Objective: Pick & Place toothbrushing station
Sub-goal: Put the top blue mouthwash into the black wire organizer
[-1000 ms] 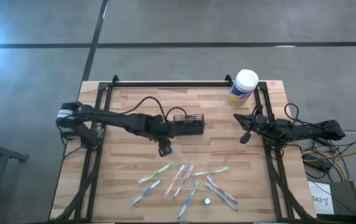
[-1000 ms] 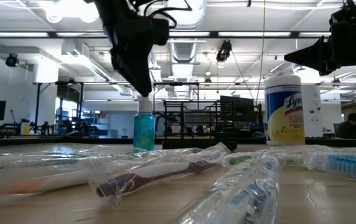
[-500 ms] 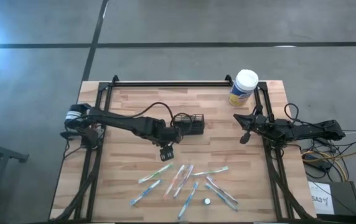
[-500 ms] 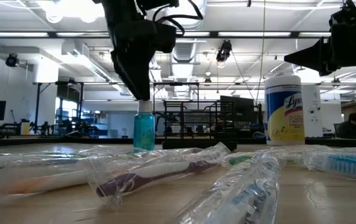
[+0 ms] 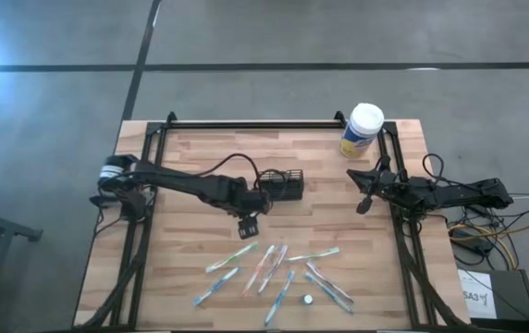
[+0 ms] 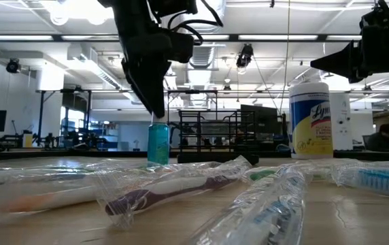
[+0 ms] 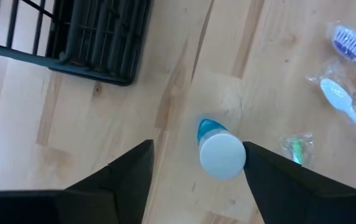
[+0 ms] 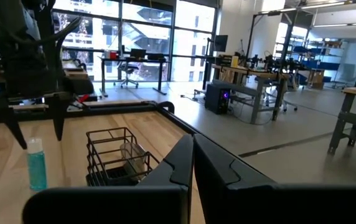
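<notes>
Left gripper (image 7: 193, 158) hovering over upright teal bottle (image 7: 218, 149), fingers spread wide, white cap between them, nothing held. You are lowering: keep cap centred, close below it, on body. Toothbrushing station (image 5: 278, 185) sitting near bottle, at bottle's 1 o'clock in high view. Right gripper (image 5: 364, 196) waiting at table's 3 o'clock edge, fingers closed, empty.

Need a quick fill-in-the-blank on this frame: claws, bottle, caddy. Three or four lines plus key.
1. The left claw hangs over a small teal bottle with its fingers ____.
2. The right claw, parked at the table's right edge, is ____.
3. The bottle stands ____ the black wire caddy, not in it.
4. The wrapped toothbrushes lie on the ____.

Missing: open; shut; beside; table
</notes>
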